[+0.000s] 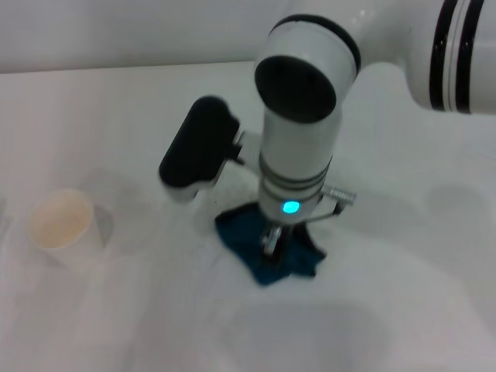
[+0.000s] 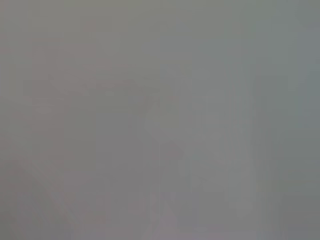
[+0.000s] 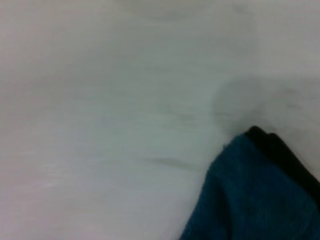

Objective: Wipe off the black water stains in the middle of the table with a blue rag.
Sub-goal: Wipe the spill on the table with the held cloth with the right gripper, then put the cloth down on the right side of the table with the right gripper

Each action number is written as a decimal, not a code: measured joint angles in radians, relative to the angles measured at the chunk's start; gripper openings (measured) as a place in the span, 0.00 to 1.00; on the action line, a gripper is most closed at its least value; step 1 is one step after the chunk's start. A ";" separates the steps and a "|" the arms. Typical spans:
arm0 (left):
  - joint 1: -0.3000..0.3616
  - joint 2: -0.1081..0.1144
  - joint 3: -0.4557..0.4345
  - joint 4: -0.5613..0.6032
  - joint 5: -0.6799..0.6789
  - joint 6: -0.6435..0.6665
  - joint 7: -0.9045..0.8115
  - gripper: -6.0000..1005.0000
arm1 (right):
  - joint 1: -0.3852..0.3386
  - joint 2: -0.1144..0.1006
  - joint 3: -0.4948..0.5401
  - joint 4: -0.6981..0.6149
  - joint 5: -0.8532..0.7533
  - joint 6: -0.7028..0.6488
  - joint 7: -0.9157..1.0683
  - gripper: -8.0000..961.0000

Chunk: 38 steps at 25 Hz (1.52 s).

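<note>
The blue rag lies crumpled on the white table near its middle. My right gripper comes straight down from above and is shut on the rag, pressing it to the tabletop. The arm's wrist hides most of the fingers. The right wrist view shows a corner of the rag with its black edging on the white surface. No black water stains show anywhere; the spot under the rag is hidden. My left gripper is out of view, and the left wrist view shows only a plain grey surface.
A white paper cup stands on the table at the left, well apart from the rag. The table's far edge runs along the back.
</note>
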 joint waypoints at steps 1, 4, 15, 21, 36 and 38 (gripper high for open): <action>0.000 0.000 0.000 0.000 0.000 0.000 0.000 0.88 | -0.002 0.001 -0.007 -0.033 0.012 0.012 0.007 0.12; 0.003 -0.001 -0.002 0.000 0.000 0.006 0.000 0.88 | 0.001 0.002 -0.025 -0.118 0.035 0.029 0.032 0.12; 0.004 -0.002 -0.003 0.000 -0.001 0.007 0.000 0.88 | 0.007 0.001 -0.054 -0.190 0.048 0.058 0.068 0.11; -0.001 0.000 -0.005 -0.001 -0.004 0.007 0.000 0.88 | -0.112 0.001 0.132 -0.234 -0.173 0.190 0.061 0.11; -0.016 0.005 -0.010 -0.026 -0.011 0.000 0.000 0.88 | -0.380 -0.011 0.626 -0.354 -0.549 0.403 -0.111 0.11; -0.018 0.005 -0.010 -0.027 -0.025 -0.001 0.000 0.88 | -0.405 -0.012 0.689 -0.352 -0.586 0.412 -0.139 0.11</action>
